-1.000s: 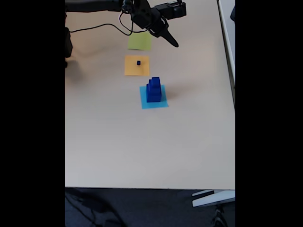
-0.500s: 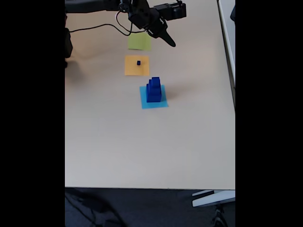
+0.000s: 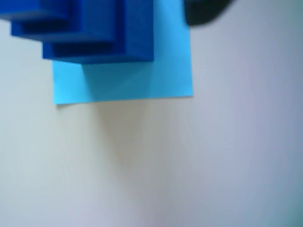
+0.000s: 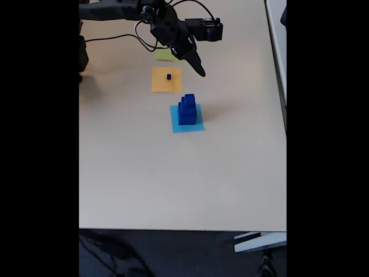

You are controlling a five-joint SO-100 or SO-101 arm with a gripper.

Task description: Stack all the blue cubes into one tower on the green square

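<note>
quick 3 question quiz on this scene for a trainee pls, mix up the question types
1. True or false: the stack of blue cubes stands on the green square.
2. The tiny cube sits on which square? A) orange B) light blue C) green
3. In the fixed view, is the claw touching the stack?

Key
1. False; it stands on the light blue square.
2. A, the orange square.
3. No, it hangs apart from it, beyond the orange square's far right corner.
</note>
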